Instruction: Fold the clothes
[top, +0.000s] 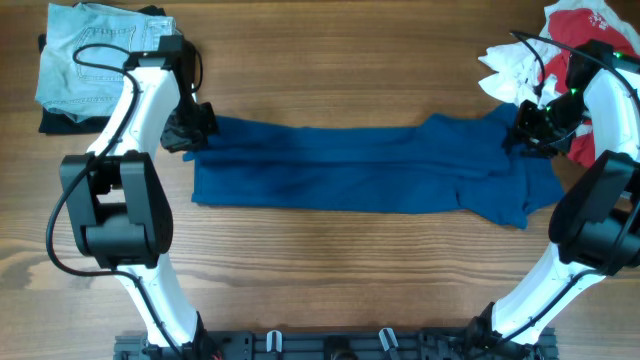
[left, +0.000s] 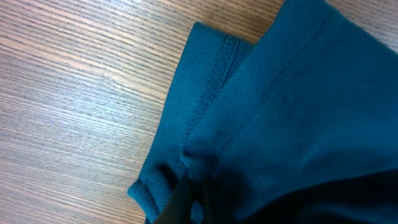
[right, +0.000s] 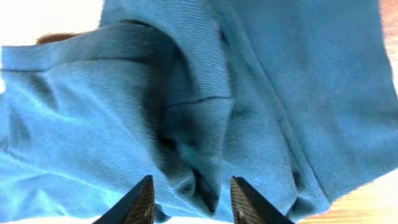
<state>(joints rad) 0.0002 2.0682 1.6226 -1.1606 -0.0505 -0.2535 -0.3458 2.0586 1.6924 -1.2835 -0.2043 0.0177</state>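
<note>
shirt (top: 370, 170) — band between grippers | left gripper (top: 190, 128) clamps hem | right gripper (top: 527, 128) — clamps fold

No text, label, brand, number or sign could be read on anything in the three views.

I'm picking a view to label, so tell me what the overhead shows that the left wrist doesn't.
Only the overhead shows the whole blue shirt stretched across the table, both arms at its ends, folded denim far left, and red and white cloth far right. Only the left wrist shows the stitched hem up close, bunched at the left gripper. Both show blue cloth on wood.
</note>
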